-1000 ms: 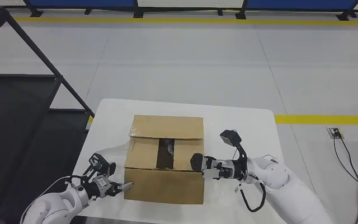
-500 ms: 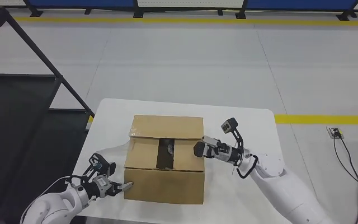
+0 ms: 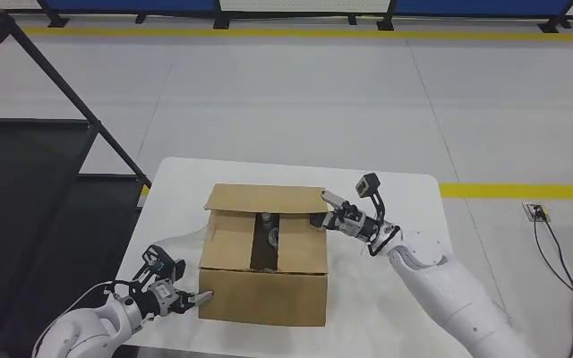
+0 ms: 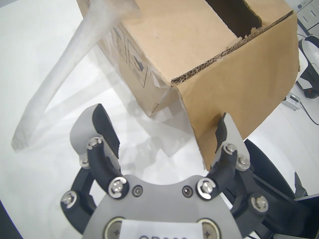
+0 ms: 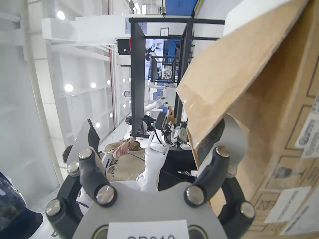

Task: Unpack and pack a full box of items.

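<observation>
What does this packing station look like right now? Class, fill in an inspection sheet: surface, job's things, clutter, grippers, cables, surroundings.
Surface: white table carrying one cardboard box.
Job's things: far flap lifted at one corner; gap between the top flaps, items seen inside.
Clutter: clear tape strip trailing from the box's side.
Grippers: left gripper open at the box's near corner; right gripper open, one finger against the far flap's corner.
Cables: floor cable by a socket, away from the table.
Surroundings: grey floor with yellow line; black frame to one side.

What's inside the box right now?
Through the gap in the box top, two small greyish items show; I cannot tell what they are. The flaps hide the rest.
</observation>
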`<state>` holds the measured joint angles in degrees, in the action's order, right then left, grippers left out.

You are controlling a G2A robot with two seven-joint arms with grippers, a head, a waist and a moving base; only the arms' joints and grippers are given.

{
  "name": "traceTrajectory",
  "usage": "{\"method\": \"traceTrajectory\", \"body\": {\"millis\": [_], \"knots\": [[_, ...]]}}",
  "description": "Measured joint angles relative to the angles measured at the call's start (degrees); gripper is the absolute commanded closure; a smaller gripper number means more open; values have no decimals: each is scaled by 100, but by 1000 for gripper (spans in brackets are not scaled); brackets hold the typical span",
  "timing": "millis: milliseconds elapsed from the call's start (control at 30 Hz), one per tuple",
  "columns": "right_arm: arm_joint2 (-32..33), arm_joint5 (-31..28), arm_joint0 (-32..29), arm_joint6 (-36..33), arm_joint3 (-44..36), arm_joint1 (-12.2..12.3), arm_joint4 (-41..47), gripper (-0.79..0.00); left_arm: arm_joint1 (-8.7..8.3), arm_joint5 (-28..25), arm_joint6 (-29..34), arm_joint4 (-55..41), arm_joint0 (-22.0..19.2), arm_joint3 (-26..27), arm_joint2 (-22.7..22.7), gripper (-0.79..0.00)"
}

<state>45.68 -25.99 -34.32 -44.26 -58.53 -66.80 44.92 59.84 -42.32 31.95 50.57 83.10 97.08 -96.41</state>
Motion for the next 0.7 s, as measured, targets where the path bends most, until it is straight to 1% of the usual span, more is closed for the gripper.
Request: {"method": "traceTrajectory", "body": {"millis": [167, 333, 600, 700], "knots": [[28, -303, 217, 315, 282, -145, -49, -785, 0, 0, 0, 0, 0, 0, 0, -785], [-53, -792, 519, 1076, 700, -342, -545, -785, 0, 0, 0, 0, 0, 0, 0, -785], [-433, -902, 1135, 1942, 1425, -713, -1665, -785, 0, 0, 0, 0, 0, 0, 0, -785], [-613, -802, 1342, 2288, 1707, -878, -2100, -785, 0, 0, 0, 0, 0, 0, 0, -785]]}}
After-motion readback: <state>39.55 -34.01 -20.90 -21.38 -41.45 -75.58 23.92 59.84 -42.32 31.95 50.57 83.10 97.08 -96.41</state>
